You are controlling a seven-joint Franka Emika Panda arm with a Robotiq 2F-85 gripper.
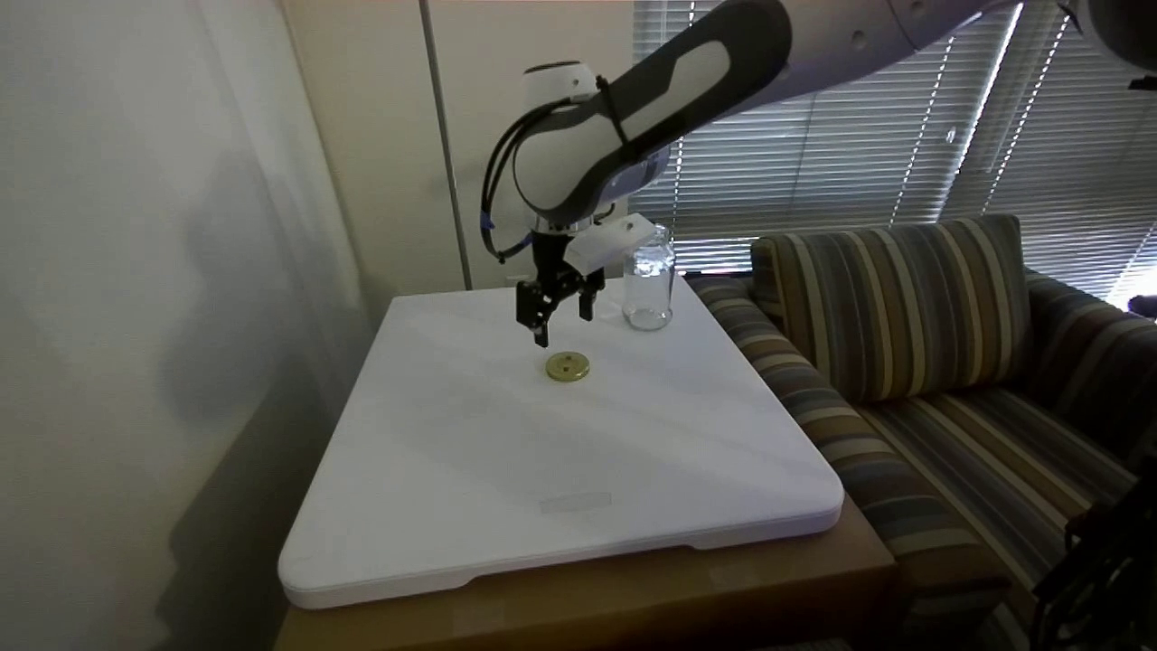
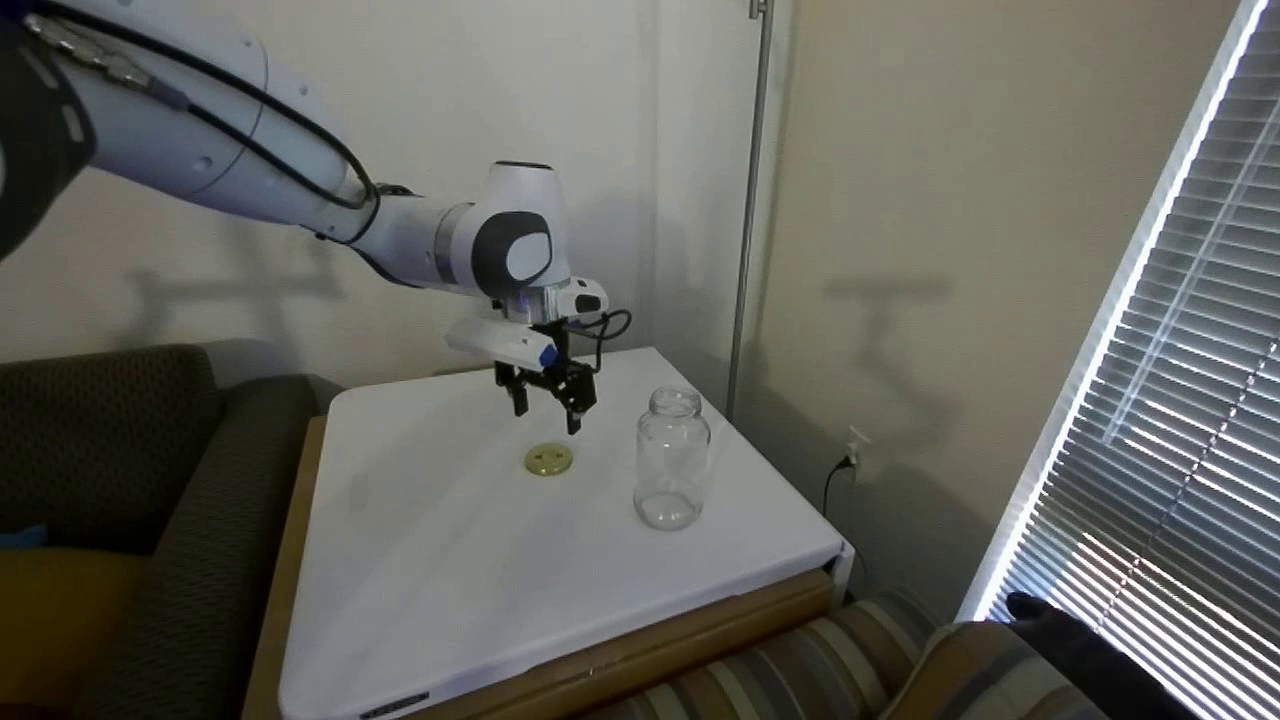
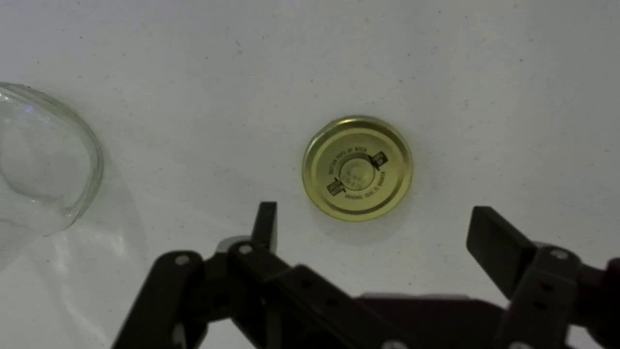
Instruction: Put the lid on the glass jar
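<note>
The gold lid (image 1: 568, 366) lies flat on the white tabletop, printed face up, in both exterior views. In the wrist view the lid (image 3: 357, 169) is near the middle, just beyond the fingertips. My gripper (image 2: 547, 417) hovers above the table close to the lid, pointing down. Its two fingers stand wide apart with nothing between them, so it is open. The clear glass jar (image 2: 672, 460) stands upright and uncovered a short way from the lid. Only part of the jar (image 3: 51, 160) shows at the left edge of the wrist view.
The white tabletop (image 1: 506, 452) rests on a brown cardboard box (image 1: 723, 588). A striped sofa (image 1: 895, 316) stands right alongside one edge. A pale wall (image 1: 181, 271) rises along another side. In an exterior view the jar stands near a table corner.
</note>
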